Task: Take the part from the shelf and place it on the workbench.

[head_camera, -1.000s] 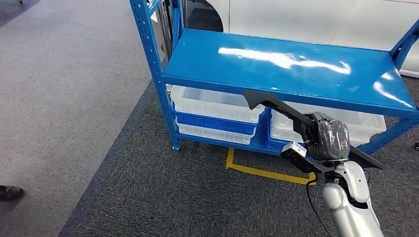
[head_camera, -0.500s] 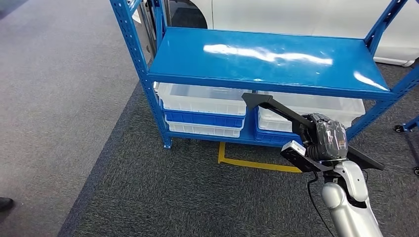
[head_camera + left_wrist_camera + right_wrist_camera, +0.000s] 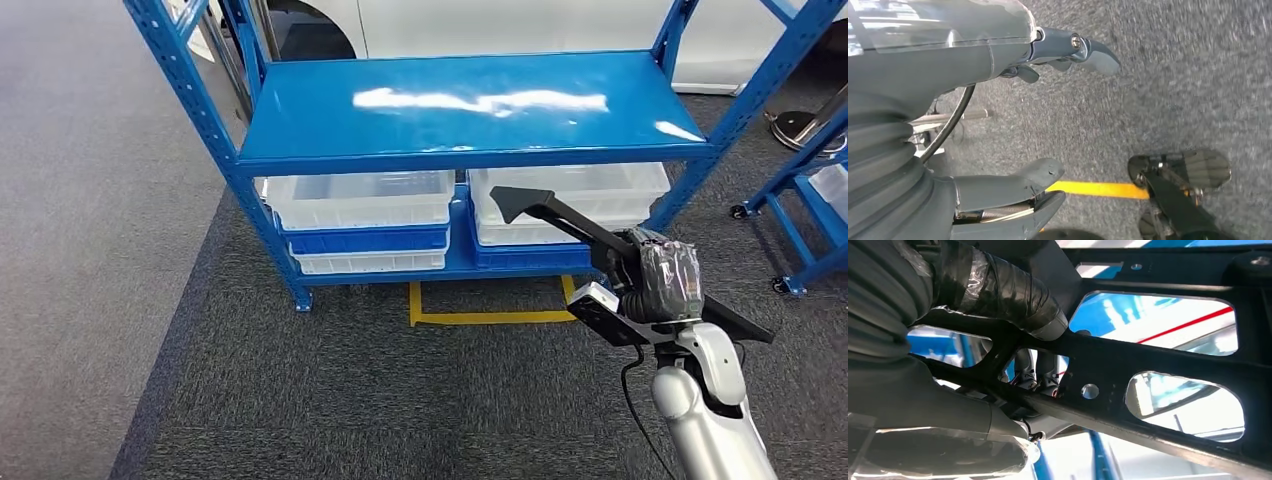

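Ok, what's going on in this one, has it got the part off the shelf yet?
Yes. The right hand grips a long black part and holds it up in front of the blue shelf, whose top board is bare. The left hand hangs over the carpet, holding nothing. No workbench can be seen, so placing is not yet done.

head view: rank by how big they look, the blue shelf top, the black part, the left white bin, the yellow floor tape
1. Blue shelf top, by far the largest.
2. Left white bin and black part in the right hand: unsure, since the part is nearer the camera and partly hidden by the hand.
3. Yellow floor tape, the smallest.
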